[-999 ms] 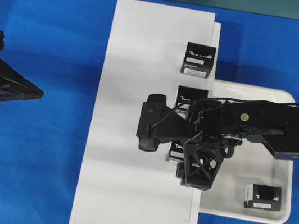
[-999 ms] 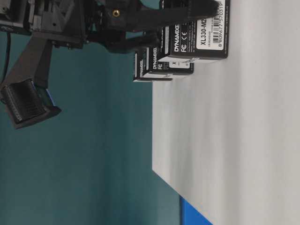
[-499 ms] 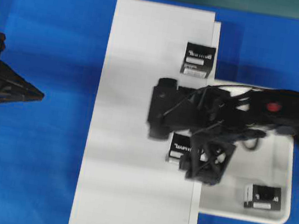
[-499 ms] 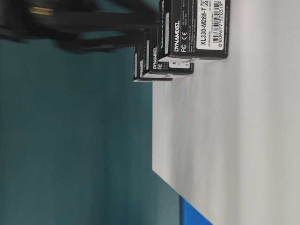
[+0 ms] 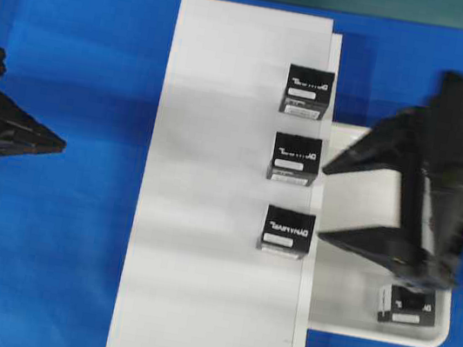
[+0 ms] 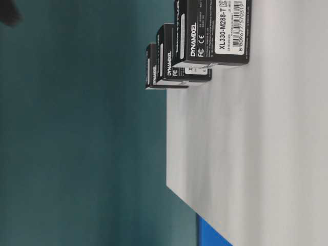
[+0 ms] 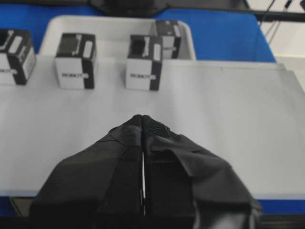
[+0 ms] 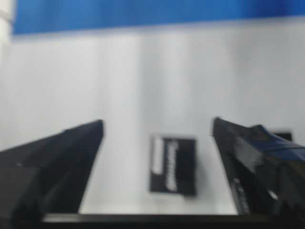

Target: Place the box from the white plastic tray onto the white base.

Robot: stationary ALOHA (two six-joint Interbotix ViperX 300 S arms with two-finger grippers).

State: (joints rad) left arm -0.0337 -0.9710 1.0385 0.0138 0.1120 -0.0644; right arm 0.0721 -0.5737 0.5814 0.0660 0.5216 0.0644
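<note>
Overhead exterior: you have three boxes in a row along the white base's (image 5: 213, 179) right edge; the fourth box (image 5: 407, 305) lies in the white plastic tray's (image 5: 341, 318) near right corner. Right gripper (image 5: 326, 202) spread wide, holding nothing, above the tray. Left gripper (image 5: 61, 145) pressed together, well left of the base.

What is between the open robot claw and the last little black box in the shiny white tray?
Nothing visible. The right gripper hangs open over the shiny white tray, and the little black box sits uncovered in its corner.
</note>
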